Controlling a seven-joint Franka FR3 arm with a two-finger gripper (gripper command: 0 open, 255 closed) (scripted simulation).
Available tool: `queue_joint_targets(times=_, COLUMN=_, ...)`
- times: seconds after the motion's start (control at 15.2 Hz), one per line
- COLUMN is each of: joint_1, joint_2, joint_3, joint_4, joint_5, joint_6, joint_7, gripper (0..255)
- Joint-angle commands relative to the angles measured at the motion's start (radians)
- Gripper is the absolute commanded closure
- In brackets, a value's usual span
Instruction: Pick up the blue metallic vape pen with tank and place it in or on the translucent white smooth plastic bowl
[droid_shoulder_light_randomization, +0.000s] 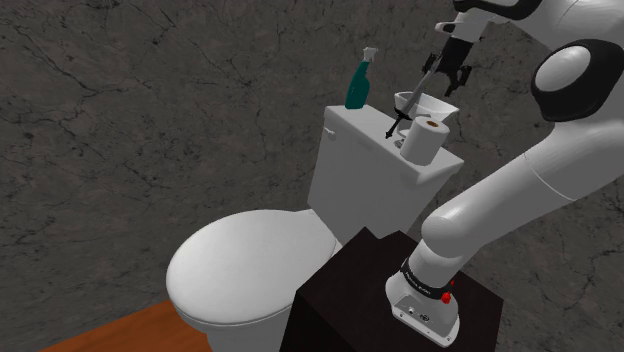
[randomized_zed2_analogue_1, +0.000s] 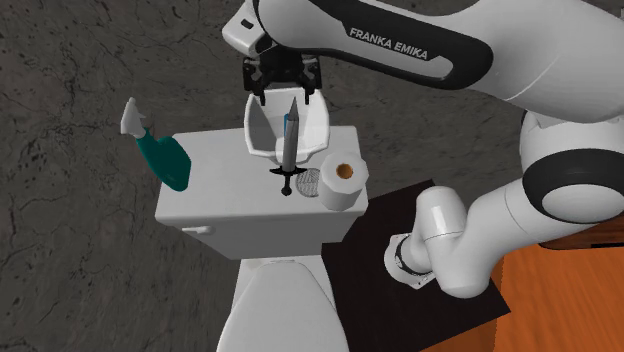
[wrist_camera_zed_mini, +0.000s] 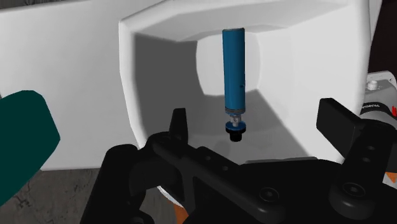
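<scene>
Seen from the wrist, the black gripper (wrist_camera_zed_mini: 256, 116) has its two fingers (wrist_camera_zed_mini: 179, 127) spread wide apart, clasping nothing. Beyond them, in line with the gap, the blue vape pen (wrist_camera_zed_mini: 233, 70) shows against the inside of the white bowl (wrist_camera_zed_mini: 159, 83). Its clear tank and black tip point back towards the gripper. Neither finger touches the pen (whether it rests on the bowl or hangs free cannot be told).

In the shoulder view, the dark stand (droid_shoulder_light_randomization: 350, 290) sits at the lower right. The closed white toilet lid (droid_shoulder_light_randomization: 245, 265) is at the lower left, above a strip of orange-brown floor (droid_shoulder_light_randomization: 120, 330). Behind these, mid-frame, the white tank (droid_shoulder_light_randomization: 370, 170) carries a toilet roll (droid_shoulder_light_randomization: 422, 140) standing on end, just in front of the bowl. A teal spray bottle (droid_shoulder_light_randomization: 359, 85) stands at upper centre, well apart from the bowl. The gripper hovers over the bowl at the upper right. There a dagger appears as a thin dark slanted line, running from the fingers down past the bowl's rim.

In the second exterior view, at upper centre, the dagger stands nearly upright in front of the bowl, its dark lower end over the tank's top.

Farthest back is a dark grey veined wall (droid_shoulder_light_randomization: 150, 100).
</scene>
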Motion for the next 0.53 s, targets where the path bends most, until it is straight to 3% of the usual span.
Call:
queue_joint_targets(times=0.0, joint_1=0.005, joint_2=0.029, joint_3=-0.004, joint_4=0.094, joint_5=0.013, joint_6=-0.069, joint_7=-0.008, gripper=0)
queue_joint_targets(times=0.07, joint_1=0.007, joint_2=0.045, joint_3=-0.009, joint_4=0.137, joint_5=0.02, joint_6=-0.097, joint_7=-0.015, gripper=0)
queue_joint_targets(times=0.46, joint_1=0.007, joint_2=0.045, joint_3=-0.009, joint_4=0.137, joint_5=0.02, joint_6=-0.097, joint_7=-0.015, gripper=0)
